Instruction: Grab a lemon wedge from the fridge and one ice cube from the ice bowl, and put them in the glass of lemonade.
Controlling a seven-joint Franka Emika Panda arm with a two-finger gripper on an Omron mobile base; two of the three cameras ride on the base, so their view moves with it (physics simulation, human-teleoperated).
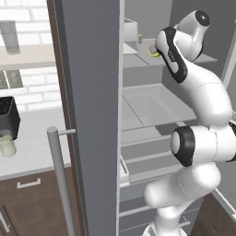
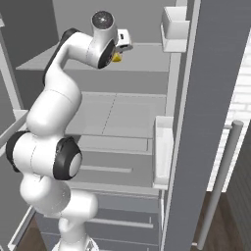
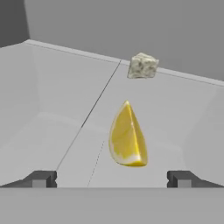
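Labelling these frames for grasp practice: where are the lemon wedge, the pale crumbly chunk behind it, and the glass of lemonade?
lemon wedge (image 3: 127, 136): hand view, middle of its yellow flesh.
pale chunk (image 3: 142, 66): hand view, its front face.
glass of lemonade (image 1: 7, 144): left base view, its side.

The arm (image 1: 203, 120) is glossy white, built of rounded, bulging segments joined by black collars. Beside the fridge (image 1: 87, 92) door, a black oval band rings the big middle joint, and a long black strip curves along the upper link. The topmost joint ends in a round dark cap with a speckled face. The gripper (image 3: 112, 178) shows two small, dark grey, blocky finger tips (image 3: 40, 179)
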